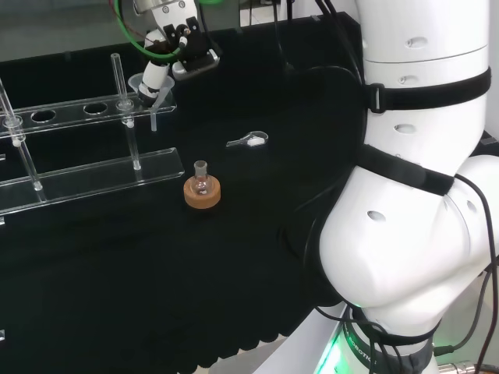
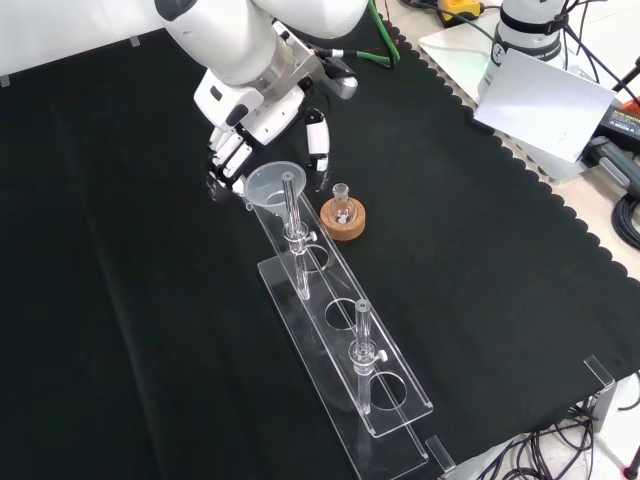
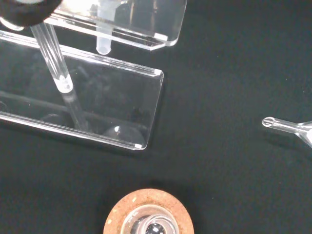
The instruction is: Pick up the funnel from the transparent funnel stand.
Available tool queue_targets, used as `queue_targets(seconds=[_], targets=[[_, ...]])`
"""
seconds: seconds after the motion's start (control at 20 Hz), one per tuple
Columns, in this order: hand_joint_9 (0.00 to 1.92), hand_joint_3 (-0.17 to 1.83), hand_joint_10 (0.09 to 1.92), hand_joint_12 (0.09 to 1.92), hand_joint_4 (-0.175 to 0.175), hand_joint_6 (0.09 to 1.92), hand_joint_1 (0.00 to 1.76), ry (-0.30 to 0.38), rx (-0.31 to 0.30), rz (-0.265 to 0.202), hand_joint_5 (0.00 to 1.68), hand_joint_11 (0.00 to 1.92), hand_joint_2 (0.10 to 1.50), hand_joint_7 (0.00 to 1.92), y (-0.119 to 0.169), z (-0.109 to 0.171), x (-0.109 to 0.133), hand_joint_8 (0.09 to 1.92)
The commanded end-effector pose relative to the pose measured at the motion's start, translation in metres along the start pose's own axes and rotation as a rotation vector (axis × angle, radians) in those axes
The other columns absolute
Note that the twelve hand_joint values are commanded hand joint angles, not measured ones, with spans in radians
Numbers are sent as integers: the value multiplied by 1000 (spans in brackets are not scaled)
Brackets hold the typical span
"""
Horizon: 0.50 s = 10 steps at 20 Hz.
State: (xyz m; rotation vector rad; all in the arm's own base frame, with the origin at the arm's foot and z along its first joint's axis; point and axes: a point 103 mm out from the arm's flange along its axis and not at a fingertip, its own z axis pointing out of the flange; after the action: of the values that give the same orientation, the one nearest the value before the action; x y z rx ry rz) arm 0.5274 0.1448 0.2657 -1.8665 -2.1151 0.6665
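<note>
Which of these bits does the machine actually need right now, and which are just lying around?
Needed:
- clear plastic funnel
- transparent funnel stand
- black and white hand

Lying about:
- small glass flask on round cork ring
- small clear scoop

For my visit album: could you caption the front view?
Robot hand reaching a clear funnel seated in the transparent stand, beside a small flask on its cork ring.

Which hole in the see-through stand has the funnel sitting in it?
The end hole closest to the hand. The funnel sits there on the stand, next to the cork ring; the other holes farther along look empty.
</note>
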Motion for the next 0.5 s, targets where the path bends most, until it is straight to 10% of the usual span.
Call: queue_targets(seconds=[0.05,0.5], targets=[[400,263,791,1489,-96,87,674,7,16,-22,151,359,687,0,1,7,3,762],[472,301,748,1489,-98,87,669,7,25,-50,162,359,673,17,5,8,21,777]])
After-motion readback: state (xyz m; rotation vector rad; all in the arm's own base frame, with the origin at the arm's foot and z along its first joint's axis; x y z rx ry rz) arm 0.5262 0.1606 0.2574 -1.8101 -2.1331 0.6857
